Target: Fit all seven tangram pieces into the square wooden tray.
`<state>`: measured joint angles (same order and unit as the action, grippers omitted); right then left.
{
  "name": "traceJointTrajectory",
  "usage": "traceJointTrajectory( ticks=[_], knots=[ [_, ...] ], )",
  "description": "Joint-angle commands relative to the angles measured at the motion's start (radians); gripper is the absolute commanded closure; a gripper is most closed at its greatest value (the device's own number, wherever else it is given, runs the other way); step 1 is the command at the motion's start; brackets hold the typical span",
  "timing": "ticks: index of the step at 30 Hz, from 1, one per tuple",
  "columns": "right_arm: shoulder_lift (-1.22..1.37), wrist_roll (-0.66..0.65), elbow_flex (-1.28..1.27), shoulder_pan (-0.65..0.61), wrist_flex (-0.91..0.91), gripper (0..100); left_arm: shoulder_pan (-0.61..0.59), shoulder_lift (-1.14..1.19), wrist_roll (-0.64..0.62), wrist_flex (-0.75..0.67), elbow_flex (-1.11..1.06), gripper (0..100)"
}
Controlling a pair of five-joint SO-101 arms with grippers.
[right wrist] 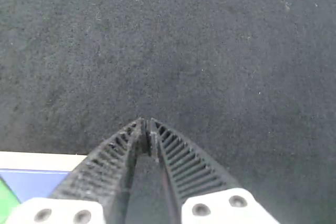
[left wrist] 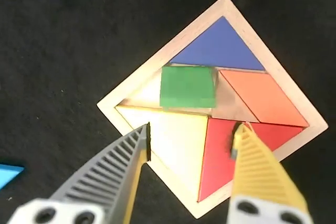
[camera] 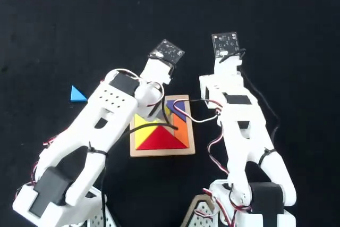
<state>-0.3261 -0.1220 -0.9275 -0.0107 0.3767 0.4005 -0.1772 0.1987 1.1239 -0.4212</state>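
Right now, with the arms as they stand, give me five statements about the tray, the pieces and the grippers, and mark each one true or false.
1. The left gripper is open above the wooden tray. True.
2. The right gripper holds a piece. False: it is shut on nothing, over the black cloth.
3. All seven pieces are in the tray. False: a light blue triangle lies on the cloth outside it.
4. The red triangle lies against the yellow triangle in the tray. True.
5. The green square lies on the cloth. False: it is in the tray.
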Motion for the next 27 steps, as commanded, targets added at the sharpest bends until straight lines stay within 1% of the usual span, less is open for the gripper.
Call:
traceJointTrajectory(
  ticks=[1,3,4,8,10,11,13,15,17,21,22,24,27],
  knots=[
    [-0.004,0.005,0.007,0.018,-0.02,98.7,-0.025,-0.049,0.035,-0.008,0.041,76],
    [-0.004,0.005,0.007,0.018,-0.02,98.7,-0.068,-0.052,0.048,-0.003,0.048,79],
    [-0.004,0.005,0.007,0.018,-0.02,98.7,-0.111,-0.06,0.052,-0.005,0.048,81],
    [-0.004,0.005,0.007,0.012,-0.017,98.7,-0.349,-0.097,0.061,-0.014,0.047,91],
    [-0.004,-0.003,0.007,-0.018,-0.014,98.7,-0.463,-0.097,0.061,-0.025,0.044,96],
    [-0.004,-0.026,0.005,-0.038,-0.011,98.7,-0.513,-0.092,0.061,-0.051,0.039,97],
    [-0.004,-0.115,0.005,-0.104,0.023,98.8,-0.599,-0.075,0.057,-0.121,0.01,96],
    [-0.005,-0.204,0.007,-0.193,0.063,98.8,-0.639,-0.043,0.055,-0.219,-0.042,96],
    [-0.005,-0.256,0.01,-0.265,0.091,98.8,-0.648,-0.003,0.055,-0.315,-0.099,97],
    [-0.004,-0.27,0.016,-0.316,0.095,98.8,-0.647,0.089,0.051,-0.477,-0.148,97],
    [-0.002,-0.27,0.016,-0.324,0.094,98.8,-0.651,0.115,0.032,-0.509,-0.151,97],
    [0.008,-0.27,0.018,-0.362,0.094,98.8,-0.661,0.172,-0.06,-0.559,-0.154,97],
    [0.07,-0.27,0.064,-0.423,0.103,98.8,-0.704,0.244,-0.212,-0.594,-0.137,97]
  ],
)
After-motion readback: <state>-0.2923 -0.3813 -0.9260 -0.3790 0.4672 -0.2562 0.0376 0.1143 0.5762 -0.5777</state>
